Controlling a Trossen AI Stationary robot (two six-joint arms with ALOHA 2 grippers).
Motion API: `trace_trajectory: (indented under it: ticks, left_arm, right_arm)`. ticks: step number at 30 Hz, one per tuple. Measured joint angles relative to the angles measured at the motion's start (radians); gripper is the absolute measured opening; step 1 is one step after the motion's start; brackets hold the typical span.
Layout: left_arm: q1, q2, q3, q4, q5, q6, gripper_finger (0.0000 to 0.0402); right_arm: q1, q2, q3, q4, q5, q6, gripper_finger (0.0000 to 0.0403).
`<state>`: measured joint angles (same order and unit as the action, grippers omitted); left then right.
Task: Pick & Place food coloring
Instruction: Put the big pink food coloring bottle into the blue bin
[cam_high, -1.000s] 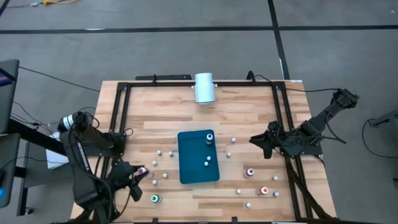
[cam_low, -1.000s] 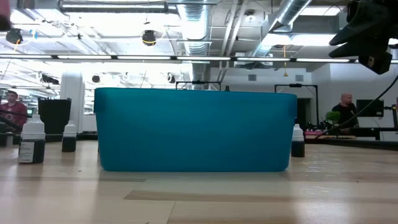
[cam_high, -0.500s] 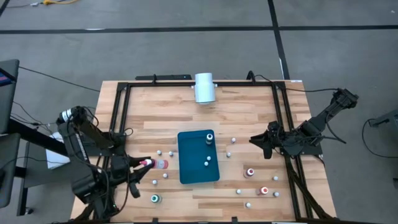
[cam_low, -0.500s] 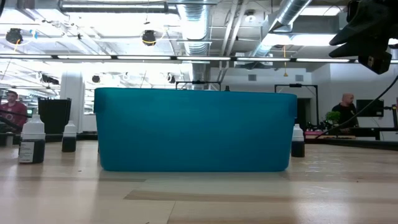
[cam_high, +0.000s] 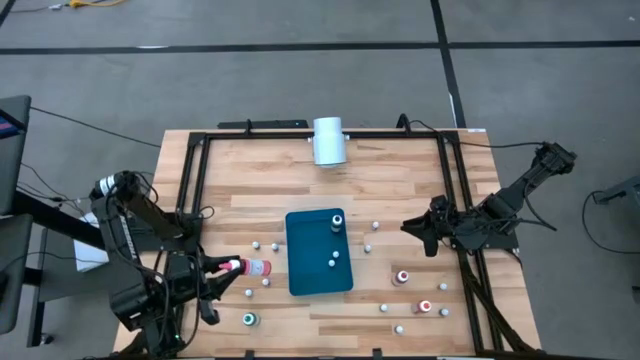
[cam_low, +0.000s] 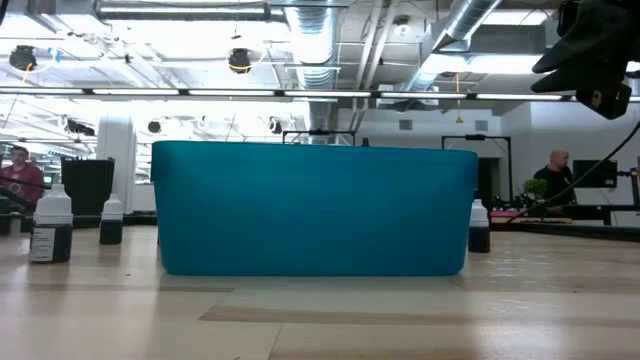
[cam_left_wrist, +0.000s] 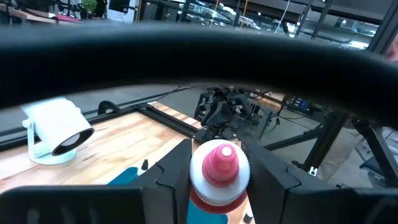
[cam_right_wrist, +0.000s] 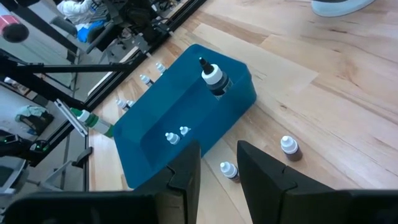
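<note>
Left claw (cam_high: 232, 268) at the near-left of the tabletop (cam_high: 270, 180), jaws closed narrow on a red-capped food coloring bottle (cam_high: 250, 267); the bottle is carried on its side, pink-red tip pointing left toward the arm, body toward the tray. In the left wrist view the same bottle (cam_left_wrist: 219, 174) sits clamped between the two dark fingers (cam_left_wrist: 166, 177).

Loose bottles on the wood, high view: one green-capped (cam_high: 249, 320) near left; two red-capped at near right (cam_high: 402, 277) and (cam_high: 425, 307); roughly ten smaller whitish-capped ones scattered either side of the tray, exact count uncertain.

Teal tray (cam_high: 303, 262) at mid-tabletop holds three bottles: one dark, white-capped bottle (cam_right_wrist: 214, 78) upright at its far corner, two small ones on the floor.

Right claw (cam_high: 430, 237) hovers at the right edge, jaws nearly together, holding nothing.

White cylinder (cam_high: 329, 140) at the far edge.
</note>
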<state>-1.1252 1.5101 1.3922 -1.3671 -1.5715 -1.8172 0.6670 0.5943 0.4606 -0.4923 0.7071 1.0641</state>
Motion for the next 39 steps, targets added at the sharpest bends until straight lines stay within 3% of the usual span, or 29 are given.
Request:
trace_trajectory:
  ticks: [7,13,18,26,39]
  left_arm:
    - [0.0,0.0,0.0,0.005,0.0,-0.001,0.0108]
    - [-0.024,0.0,0.0,0.121,0.006,0.072,0.0108]
    - [-0.015,0.001,0.0,0.249,0.195,0.161,0.0108]
    - [0.048,0.001,0.0,0.524,0.444,0.446,0.0108]
    - [0.223,0.001,-0.006,0.844,0.701,0.908,0.0108]
  right_arm:
    - [0.0,0.0,0.0,0.0,-0.001,-0.002,0.0095]
    - [0.0,0.0,0.0,0.0,-0.001,-0.002,0.0095]
    - [0.0,0.0,0.0,0.0,0.0,-0.002,0.0095]
    - [-0.002,0.0,0.0,-0.001,0.032,-0.027,0.0095]
    - [-0.002,0.0,0.0,0.003,0.033,-0.045,0.0095]
